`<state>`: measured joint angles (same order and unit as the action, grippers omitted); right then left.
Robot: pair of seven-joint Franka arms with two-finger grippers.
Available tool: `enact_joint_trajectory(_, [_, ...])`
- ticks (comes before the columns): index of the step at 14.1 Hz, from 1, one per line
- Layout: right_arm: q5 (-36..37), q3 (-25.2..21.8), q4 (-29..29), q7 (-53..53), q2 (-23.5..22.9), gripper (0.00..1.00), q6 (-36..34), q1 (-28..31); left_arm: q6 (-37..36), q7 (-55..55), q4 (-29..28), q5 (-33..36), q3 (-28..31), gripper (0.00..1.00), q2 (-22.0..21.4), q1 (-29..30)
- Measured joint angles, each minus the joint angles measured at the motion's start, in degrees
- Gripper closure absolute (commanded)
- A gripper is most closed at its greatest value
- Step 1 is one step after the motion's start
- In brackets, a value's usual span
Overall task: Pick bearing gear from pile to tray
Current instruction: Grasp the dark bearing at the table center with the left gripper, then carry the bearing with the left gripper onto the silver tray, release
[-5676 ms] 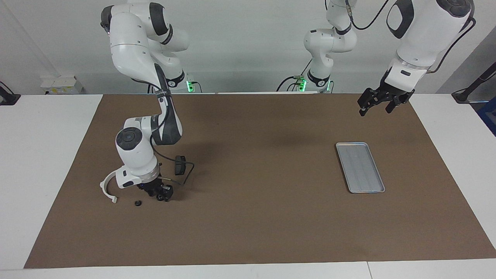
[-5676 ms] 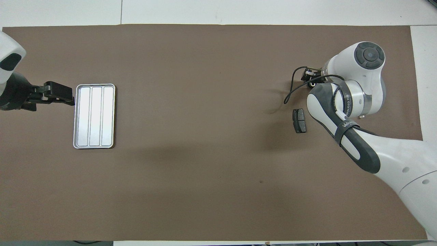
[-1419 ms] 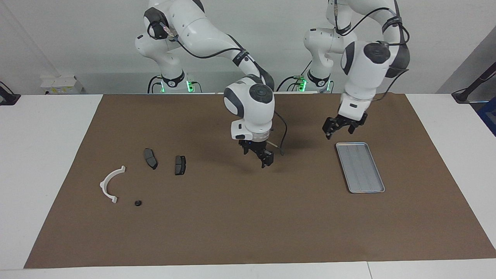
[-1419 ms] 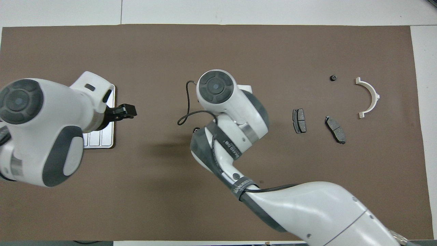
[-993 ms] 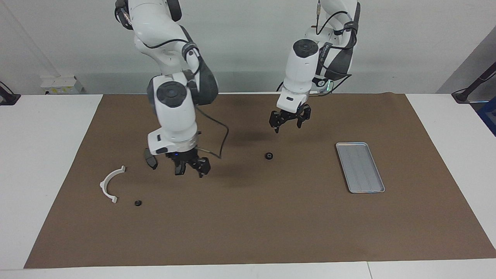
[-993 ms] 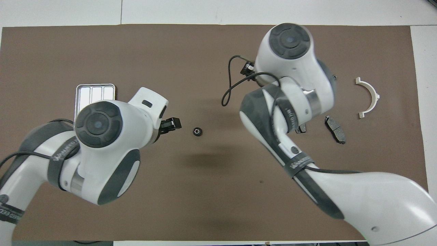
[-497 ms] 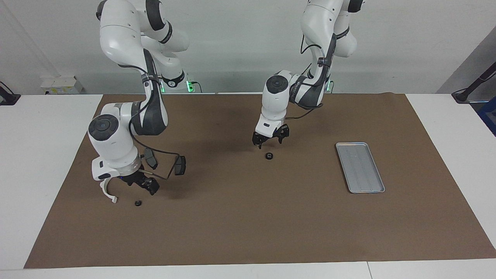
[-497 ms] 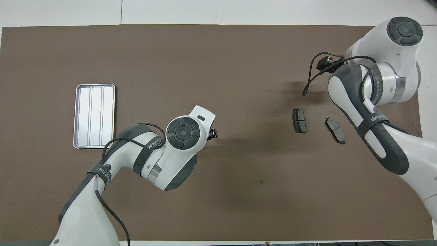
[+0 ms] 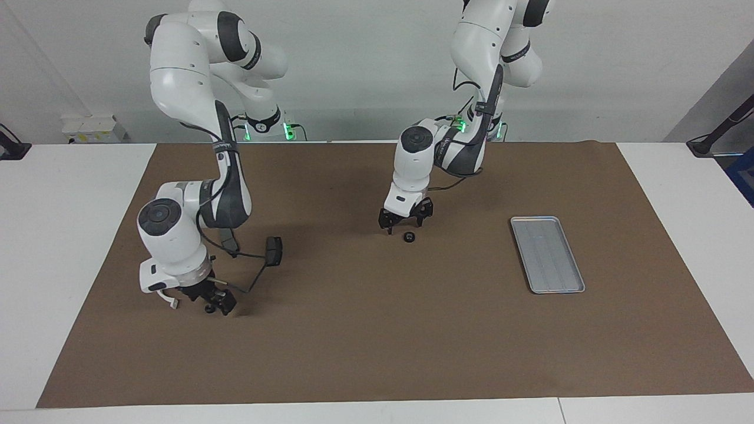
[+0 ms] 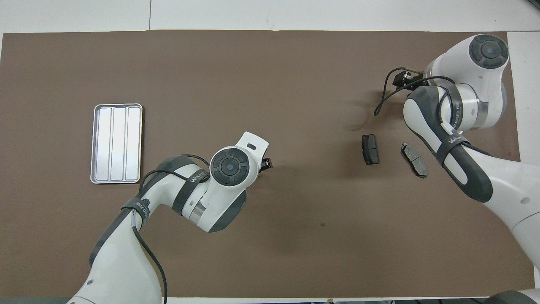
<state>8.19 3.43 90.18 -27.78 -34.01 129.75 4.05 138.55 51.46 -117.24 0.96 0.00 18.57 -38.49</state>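
Observation:
The pile lies at the right arm's end of the mat. It holds two dark grey pads and a white arc that is mostly hidden by the right arm. My right gripper is down at the mat beside the arc, at the spot of a small black round piece that it now covers. Another small black round piece lies alone mid-mat. My left gripper hangs open just above it, slightly nearer to the robots. The silver tray lies empty at the left arm's end.
A brown mat covers the white table. In the overhead view the left arm's wrist hides the mid-mat black piece, and the right arm's wrist hides the arc.
My right gripper set a black piece mid-mat, swung back to the pile and has now dropped to the mat by the arc. My left gripper came from the tray and lowered over that piece.

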Motion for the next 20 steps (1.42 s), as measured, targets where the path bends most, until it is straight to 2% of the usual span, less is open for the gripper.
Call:
enact_joint_trajectory(1, [0.0,-0.01,0.0,0.0,-0.11,0.06,0.34,0.18,0.23,-0.36,0.0,0.0,0.27,0.03,0.2,0.3])
enact_joint_trajectory(3, [0.0,-0.01,0.01,0.0,-0.56,0.09,1.21,0.33,0.32,-1.01,0.0,0.0,0.48,0.16,0.23,0.81])
enact_joint_trajectory(4, [0.0,0.0,0.01,0.0,-0.7,0.09,1.36,0.34,0.38,-1.05,0.02,0.0,0.57,0.27,0.22,0.84])
enact_joint_trajectory(5, [0.0,0.0,0.01,0.0,-0.82,0.11,1.44,0.37,0.39,-1.16,0.1,0.0,0.65,0.48,0.09,0.94])
enact_joint_trajectory(6, [0.0,0.0,0.01,0.0,-1.03,0.13,1.63,0.5,0.39,-1.29,0.26,0.0,0.65,0.93,-0.05,1.09])
enact_joint_trajectory(7, [0.0,0.0,0.01,0.01,-1.28,0.14,1.92,0.7,0.39,-1.29,0.3,0.0,0.64,1.0,-0.04,1.24])
enact_joint_trajectory(10, [0.0,0.0,0.01,0.03,-1.65,0.2,2.1,1.02,0.27,-0.79,0.85,-0.05,0.65,1.0,-0.22,1.42])
enact_joint_trajectory(13, [0.0,0.14,0.15,0.03,-1.75,0.4,2.11,1.02,-1.28,-0.58,2.04,-0.07,0.86,1.0,-0.29,1.54])
enact_joint_trajectory(15, [-0.02,0.2,0.25,0.03,-1.75,0.66,2.13,1.02,-9.04,-3.15,6.35,-0.02,1.28,1.0,-1.15,3.45])
enact_joint_trajectory(17, [-0.03,0.31,0.17,0.03,-1.73,0.92,2.2,1.02,-21.48,-13.05,11.79,-0.06,1.57,1.0,-5.08,8.88])
enact_joint_trajectory(18, [-0.03,0.43,0.09,0.03,-1.68,1.0,2.2,1.02,-26.55,-18.99,13.31,-0.06,1.72,1.0,-7.94,12.49])
enact_joint_trajectory(20, [-0.03,0.49,0.06,0.04,-1.61,1.0,2.2,1.02,-32.01,-30.96,13.52,-0.08,1.98,1.0,-12.72,19.97])
